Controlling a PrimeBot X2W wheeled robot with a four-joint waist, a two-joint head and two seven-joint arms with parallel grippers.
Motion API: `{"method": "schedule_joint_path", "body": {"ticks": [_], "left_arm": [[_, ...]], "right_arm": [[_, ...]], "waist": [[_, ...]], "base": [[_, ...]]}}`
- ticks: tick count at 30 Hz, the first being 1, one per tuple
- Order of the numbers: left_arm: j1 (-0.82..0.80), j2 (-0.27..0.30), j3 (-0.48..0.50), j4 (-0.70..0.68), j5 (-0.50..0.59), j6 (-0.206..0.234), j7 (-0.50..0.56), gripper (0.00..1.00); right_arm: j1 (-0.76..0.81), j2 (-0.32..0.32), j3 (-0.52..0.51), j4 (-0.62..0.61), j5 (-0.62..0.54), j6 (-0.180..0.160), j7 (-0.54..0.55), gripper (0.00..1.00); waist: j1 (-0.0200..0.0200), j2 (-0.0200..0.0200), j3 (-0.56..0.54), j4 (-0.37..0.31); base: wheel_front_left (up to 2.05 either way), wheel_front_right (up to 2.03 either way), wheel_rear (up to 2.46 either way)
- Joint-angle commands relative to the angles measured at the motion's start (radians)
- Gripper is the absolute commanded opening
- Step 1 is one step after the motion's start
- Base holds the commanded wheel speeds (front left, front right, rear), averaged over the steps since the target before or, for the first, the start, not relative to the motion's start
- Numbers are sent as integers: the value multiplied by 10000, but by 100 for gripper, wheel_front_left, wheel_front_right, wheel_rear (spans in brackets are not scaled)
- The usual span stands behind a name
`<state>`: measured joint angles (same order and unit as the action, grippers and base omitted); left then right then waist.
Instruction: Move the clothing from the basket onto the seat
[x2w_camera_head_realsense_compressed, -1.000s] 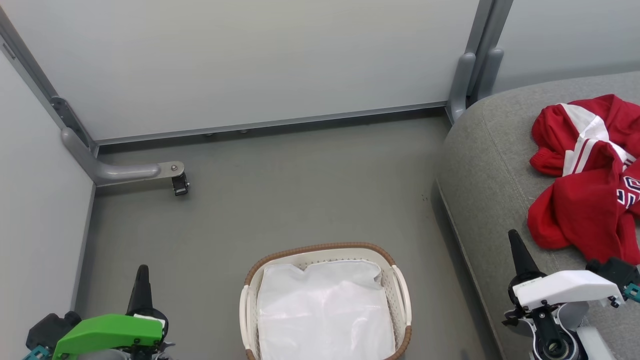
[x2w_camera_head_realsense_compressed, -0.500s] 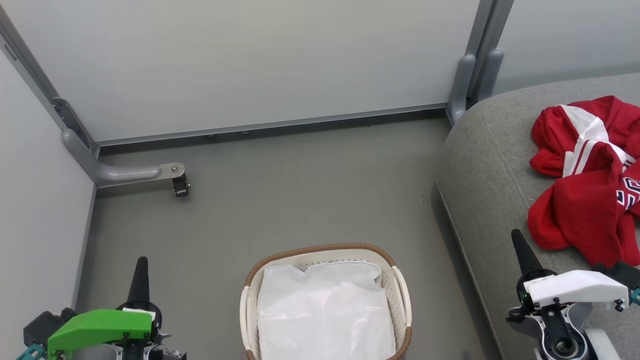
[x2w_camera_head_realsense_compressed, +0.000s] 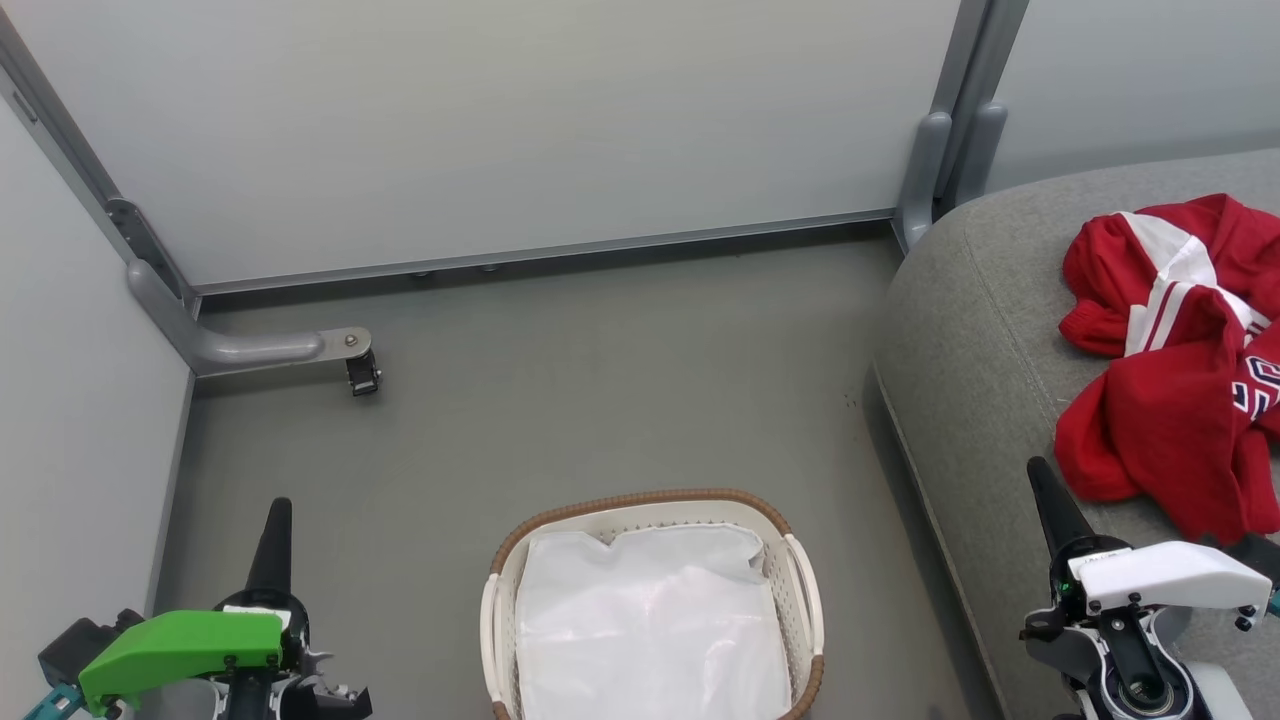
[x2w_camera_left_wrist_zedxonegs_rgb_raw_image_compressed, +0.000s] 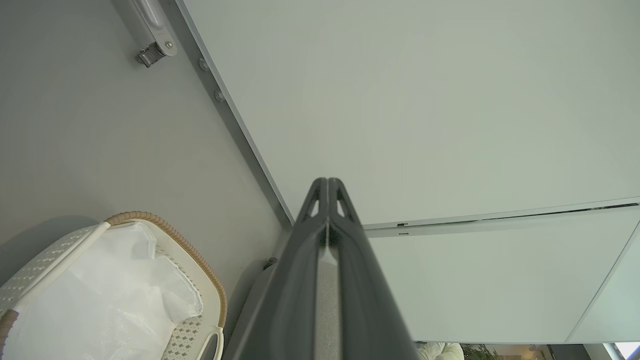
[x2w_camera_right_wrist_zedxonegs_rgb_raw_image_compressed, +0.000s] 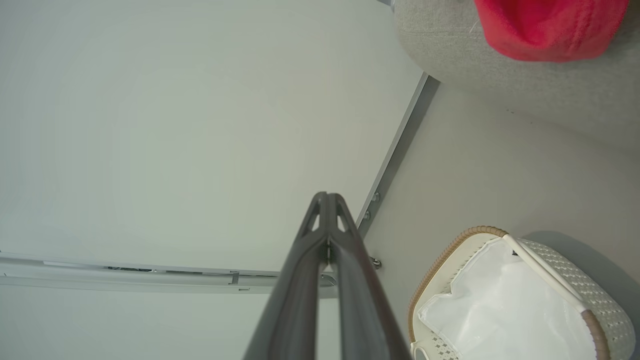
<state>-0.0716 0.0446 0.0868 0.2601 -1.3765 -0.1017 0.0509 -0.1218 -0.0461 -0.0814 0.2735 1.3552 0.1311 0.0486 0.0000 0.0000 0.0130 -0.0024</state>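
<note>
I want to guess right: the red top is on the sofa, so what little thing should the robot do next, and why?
Probably just lower both arms to rest. The red clothing lies on the grey seat, the basket holds just its white lining, and both jaws are shut on nothing.

— What's on the grey floor (x2w_camera_head_realsense_compressed: 600, 380)?
— Far left, a grey support foot (x2w_camera_head_realsense_compressed: 250, 347) with a small caster (x2w_camera_head_realsense_compressed: 362, 375) (dark). Pale wall panels (x2w_camera_head_realsense_compressed: 500, 120) stand behind; near centre, a white sheet (x2w_camera_head_realsense_compressed: 650, 630).

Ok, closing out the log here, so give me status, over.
Left gripper shut, empty. Right gripper shut, empty. Clothing lies on the seat; basket holds just its white liner. Nothing in the way.
</note>
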Motion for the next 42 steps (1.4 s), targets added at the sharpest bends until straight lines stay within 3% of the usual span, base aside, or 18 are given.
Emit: {"method": "schedule_joint_path", "body": {"ticks": [1,31,42], "left_arm": [[-223,75,46,-88,-251,-64,49,0],[-451,88,292,-165,-2399,-329,656,0],[-423,88,291,-158,-2383,-326,667,0]], "right_arm": [[64,-62,-57,-104,247,-4,81,0],[187,-69,-357,-318,2596,-4,698,0],[188,-68,-354,-315,2591,-4,684,0]], "waist": [[0,0,-5,2],[0,0,-98,24],[0,0,-99,24]], "base": [[0,0,0],[0,0,0],[0,0,0]]}}
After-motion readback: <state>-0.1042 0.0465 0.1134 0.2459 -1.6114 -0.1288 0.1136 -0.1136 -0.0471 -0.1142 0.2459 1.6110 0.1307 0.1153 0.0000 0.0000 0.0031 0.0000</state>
